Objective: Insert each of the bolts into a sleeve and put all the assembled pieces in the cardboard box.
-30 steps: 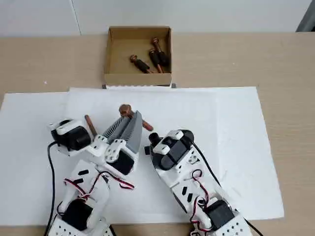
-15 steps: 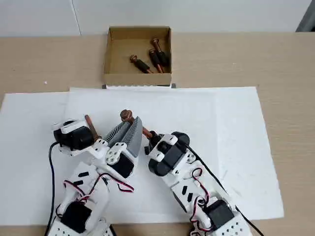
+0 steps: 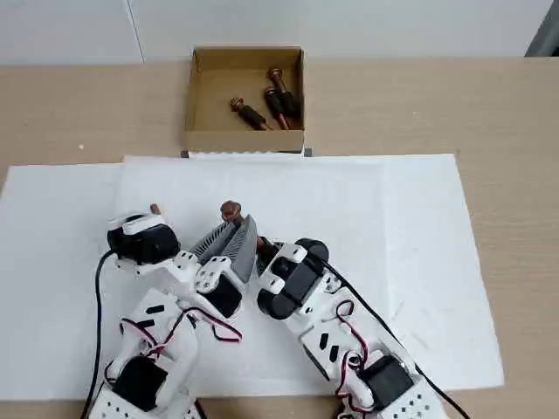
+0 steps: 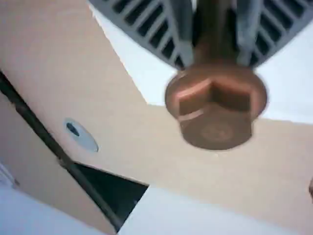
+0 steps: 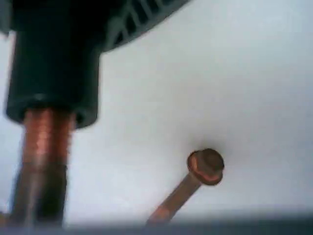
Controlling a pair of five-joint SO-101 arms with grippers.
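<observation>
The left tool (image 3: 236, 229) is pinching a copper bolt (image 4: 215, 105) by its shaft, with the hexagonal head toward the cardboard box (image 3: 197, 92). Just beside it, the right tool (image 3: 265, 250) is clamped on a black sleeve (image 5: 53, 63), and a copper shaft sits in the sleeve's end. A second bolt (image 5: 204, 166) lies on the white paper (image 3: 393, 227). Assembled pieces (image 3: 281, 98) lie in the box on the worktop (image 3: 489, 105).

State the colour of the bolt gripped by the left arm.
Copper-brown; the bolt shows best in the left wrist view, hex head toward the camera.
</observation>
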